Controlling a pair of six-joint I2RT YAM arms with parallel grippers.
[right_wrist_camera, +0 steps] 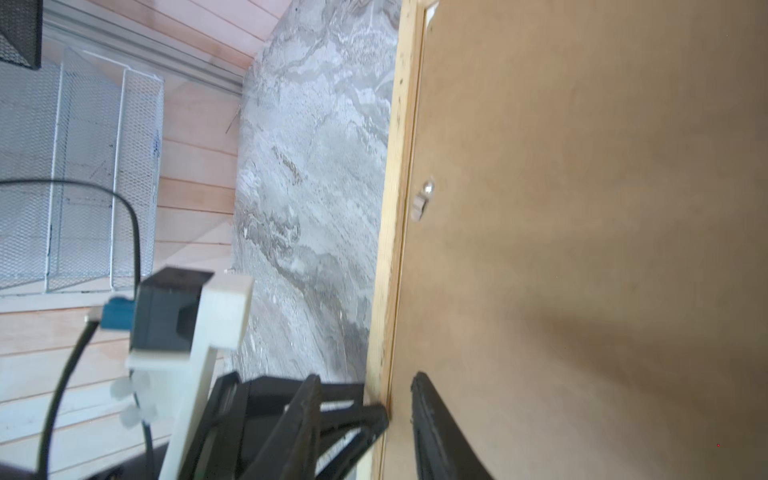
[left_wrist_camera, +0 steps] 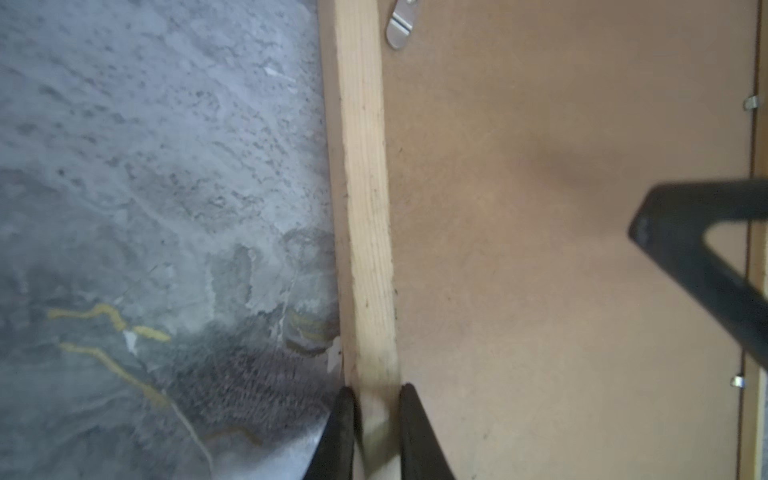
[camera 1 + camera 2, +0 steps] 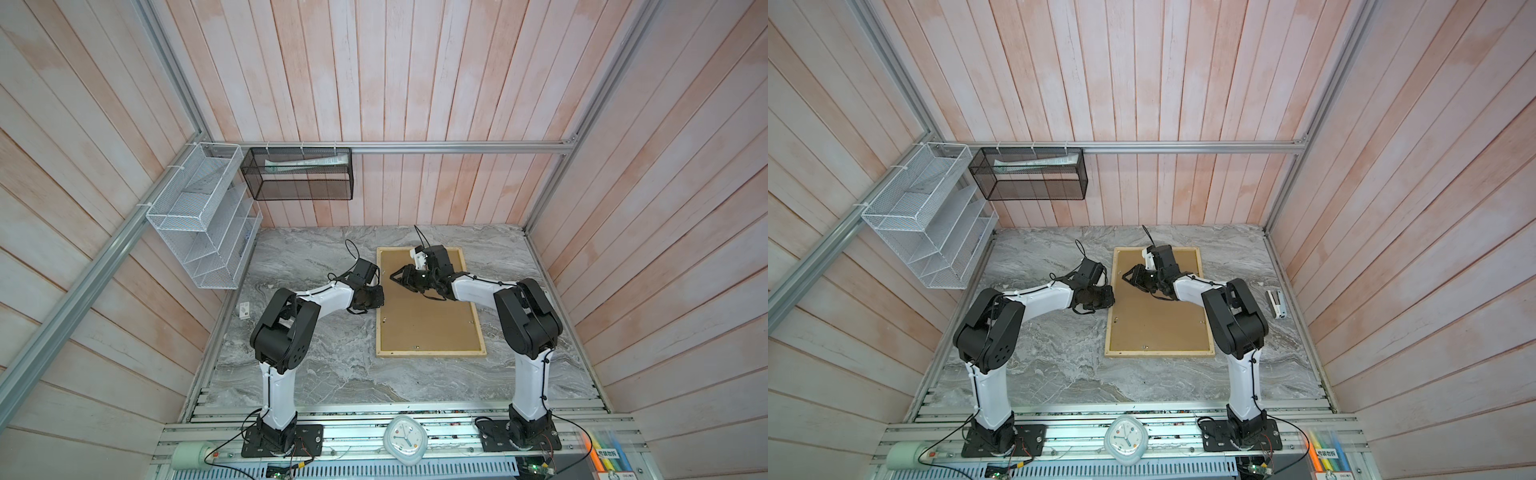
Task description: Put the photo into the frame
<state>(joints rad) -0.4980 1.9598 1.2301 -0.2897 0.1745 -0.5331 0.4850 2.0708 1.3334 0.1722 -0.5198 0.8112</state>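
frame (image 3: 432, 353) face-down on the worktop (image 3: 332, 374), long axis running from the arms toward the back wall | left end effector (image 2: 374, 399) pinched narrow on its left long rail | right end effector (image 3: 395, 276) over backing board (image 3: 428, 324), gap unclear | photo unseen | left arm nearer, likely leads

Even light fills both top views; we see faint shadows on the grey marbled table top (image 3: 332, 374), and the pink-white plank walls (image 3: 415, 83) bend at the edges. In the wrist views the pale wooden picture frame (image 2: 365, 208) looks soft, the left gripper (image 2: 376, 419) is blurred, and a dim shadow lies on the brown backing board (image 1: 582, 332).
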